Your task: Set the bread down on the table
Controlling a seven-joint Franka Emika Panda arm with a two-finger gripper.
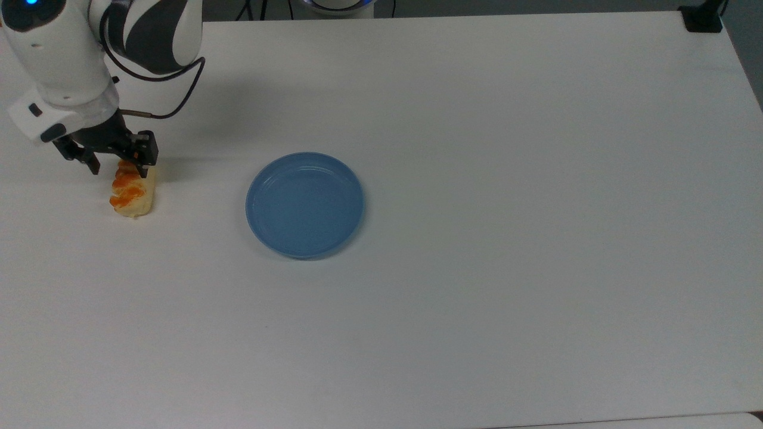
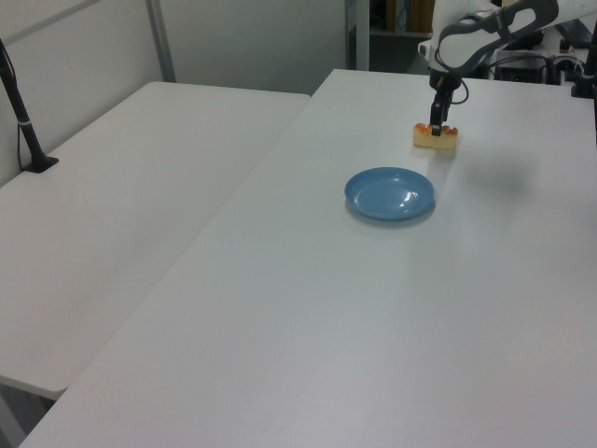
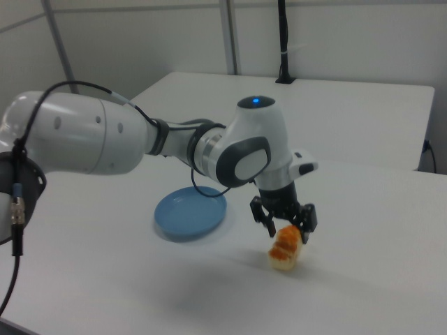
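Note:
The bread [image 1: 132,190], a pale-yellow loaf with orange glazed bumps, lies flat on the white table [image 1: 477,298] near the top view's left edge. My gripper [image 1: 117,167] hangs just above the loaf's far end, open, one finger to each side of it and neither pressing on it. In the right view the gripper [image 3: 288,230] straddles the top of the bread [image 3: 285,250], which sits on the table surface. The left view has the bread [image 2: 436,138] beyond the plate, with the gripper [image 2: 437,119] directly over it.
A round blue plate [image 1: 304,204] with nothing on it sits to the bread's right in the top view. A black clamp [image 1: 703,18] holds the table's far right corner. A second white table [image 2: 121,187] with a black post [image 2: 23,121] adjoins in the left view.

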